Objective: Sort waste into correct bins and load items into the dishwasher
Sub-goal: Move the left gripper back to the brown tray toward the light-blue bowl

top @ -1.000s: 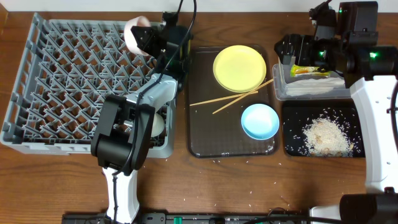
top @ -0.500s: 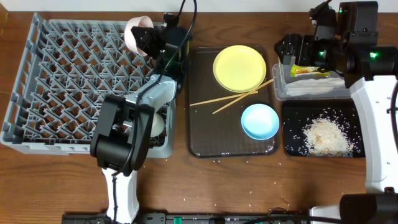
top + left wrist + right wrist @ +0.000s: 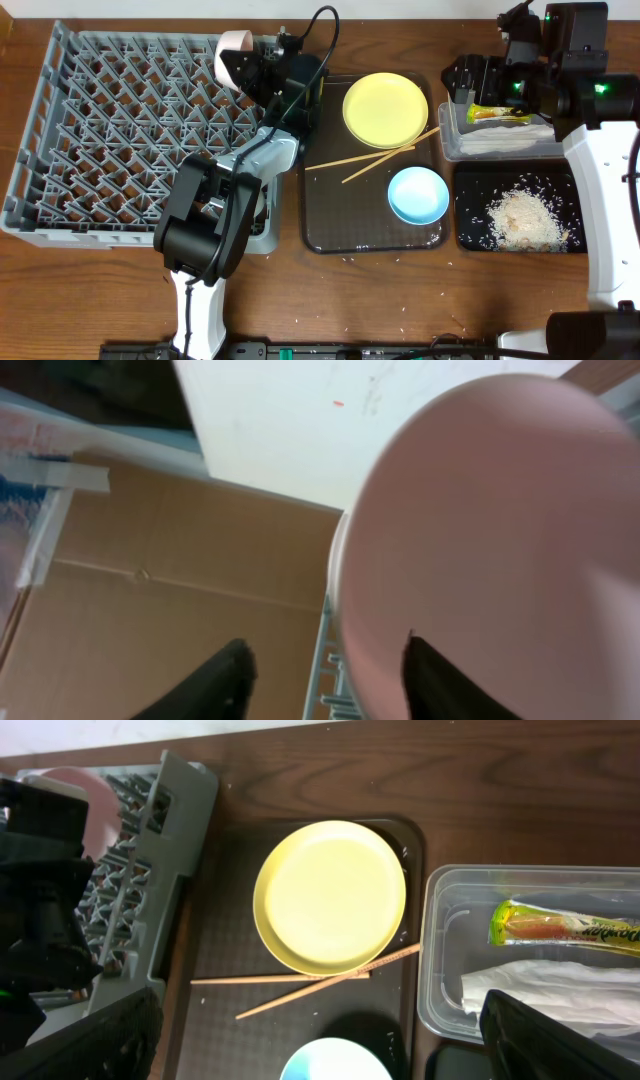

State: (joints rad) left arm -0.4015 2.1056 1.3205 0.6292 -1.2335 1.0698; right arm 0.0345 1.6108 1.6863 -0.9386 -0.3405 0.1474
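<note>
My left gripper [image 3: 248,68] is opening around the white bowl [image 3: 230,52], which is tilted above the far right edge of the grey dish rack [image 3: 100,130]. In the left wrist view the bowl [image 3: 500,540] fills the right side, its rim between my fingers [image 3: 335,680]. My right gripper [image 3: 320,1020] is open and empty, above the left end of the clear tub [image 3: 450,150]. The tub holds the green-and-yellow wrapper [image 3: 500,113] and the white napkin [image 3: 515,138]. Rice [image 3: 525,215] lies in the black tray [image 3: 472,190]. The white cup is hidden under my left arm.
The brown serving tray [image 3: 340,215] holds the yellow plate [image 3: 386,108], two chopsticks [image 3: 375,158] and the light blue bowl [image 3: 418,194]. Loose rice grains dot the table near the front edge [image 3: 400,330]. My left arm lies across the rack's right side.
My left gripper has swung right and turned with the white bowl, from over the rack's top right pegs to its far right edge. The right arm has not moved.
</note>
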